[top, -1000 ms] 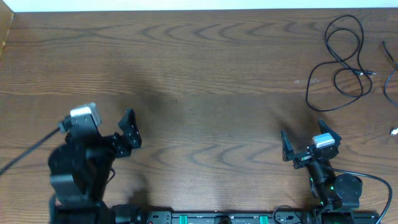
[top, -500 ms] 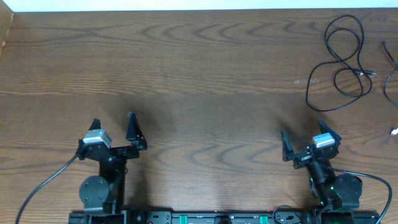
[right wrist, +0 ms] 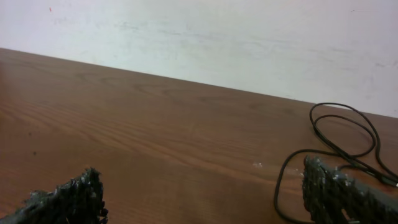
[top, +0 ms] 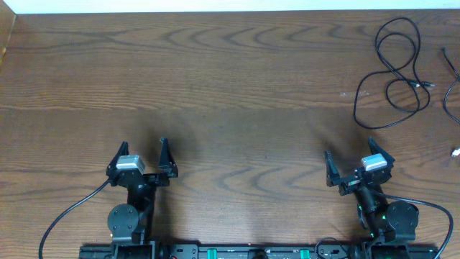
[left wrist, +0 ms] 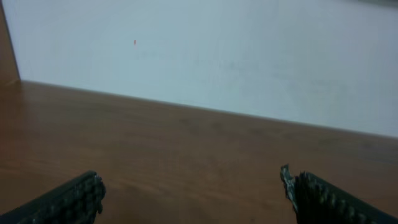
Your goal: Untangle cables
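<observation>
Overhead: the black cable [top: 393, 70] lies in loose loops at the table's [top: 230, 86] far right corner, with a white end [top: 456, 152] showing at the right edge. The left claw [top: 142, 160] and the right claw [top: 354, 164] sit at the near edge, both spread wide, both empty, both well apart from the cable.

Left wrist: only fingers [left wrist: 68, 199] parted over bare wood, no cable in sight.

Right wrist: the fingers [right wrist: 336, 186] are apart, and the loop [right wrist: 345, 104] lies ahead to the right.

I'd call this cord light, limp and thin. It should slide easily on the wood and may slip out of a loose pinch. The best hold looks to be a single strand just beside the crossing. The small plug end is firmer but could snag in a loop.
</observation>
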Action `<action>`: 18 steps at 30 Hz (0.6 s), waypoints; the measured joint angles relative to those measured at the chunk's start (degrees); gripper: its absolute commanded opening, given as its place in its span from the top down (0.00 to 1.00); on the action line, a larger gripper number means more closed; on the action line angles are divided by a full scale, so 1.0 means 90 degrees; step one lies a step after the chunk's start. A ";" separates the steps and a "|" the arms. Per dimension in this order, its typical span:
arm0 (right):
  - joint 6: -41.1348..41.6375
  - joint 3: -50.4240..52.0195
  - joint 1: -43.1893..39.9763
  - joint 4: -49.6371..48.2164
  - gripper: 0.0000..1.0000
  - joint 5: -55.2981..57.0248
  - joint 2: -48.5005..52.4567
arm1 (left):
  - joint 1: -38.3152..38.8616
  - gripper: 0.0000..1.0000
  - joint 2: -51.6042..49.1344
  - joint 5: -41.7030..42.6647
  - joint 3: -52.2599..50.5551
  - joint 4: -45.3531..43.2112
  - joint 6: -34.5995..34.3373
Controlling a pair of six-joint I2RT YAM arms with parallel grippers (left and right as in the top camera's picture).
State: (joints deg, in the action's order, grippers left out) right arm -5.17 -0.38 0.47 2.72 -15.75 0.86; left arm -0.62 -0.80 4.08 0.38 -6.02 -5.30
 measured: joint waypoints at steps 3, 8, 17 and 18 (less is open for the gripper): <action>0.0000 0.0000 0.0000 0.0002 0.01 0.0000 0.0000 | 0.0000 0.03 0.0015 -0.0002 0.0000 0.0262 0.0066; 0.0000 0.0000 0.0000 0.0000 0.01 0.0000 0.0000 | 0.0000 0.03 0.0017 -0.0063 0.0044 0.0797 0.0102; 0.0000 0.0000 0.0000 0.0000 0.01 0.0000 0.0000 | 0.0000 0.03 0.0019 -0.0066 0.0046 0.0806 0.0104; 0.0000 0.0000 0.0000 0.0000 0.01 0.0000 0.0000 | 0.0000 0.03 0.0019 -0.0066 0.0046 0.0806 0.0104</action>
State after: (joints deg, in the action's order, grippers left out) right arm -5.17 -0.38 0.47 2.72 -15.75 0.86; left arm -0.62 -0.62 3.49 0.80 1.23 -4.36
